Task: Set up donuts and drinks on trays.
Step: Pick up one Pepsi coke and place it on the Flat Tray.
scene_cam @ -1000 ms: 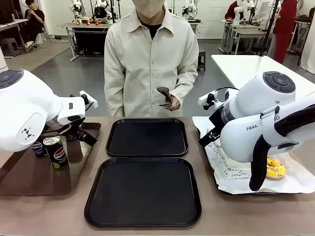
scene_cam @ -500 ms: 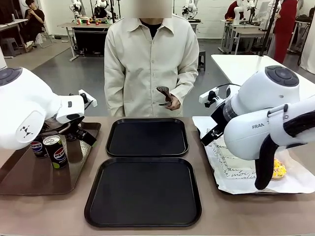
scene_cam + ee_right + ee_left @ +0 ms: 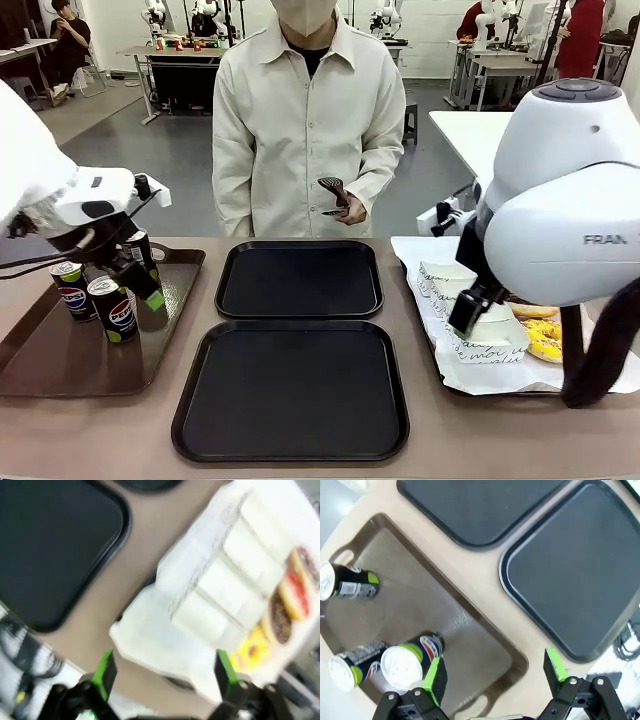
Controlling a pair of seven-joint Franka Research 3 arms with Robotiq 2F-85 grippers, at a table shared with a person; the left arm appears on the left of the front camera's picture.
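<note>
Above slim cans on brown tray, left hand open; right hand open over paper sleeves.

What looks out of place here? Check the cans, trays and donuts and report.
Nothing stands out. The three cans stand upright on the brown tray, both black trays lie square and bare, and the donuts sit in a row on the paper-lined tray. No spill or damage shows.
</note>
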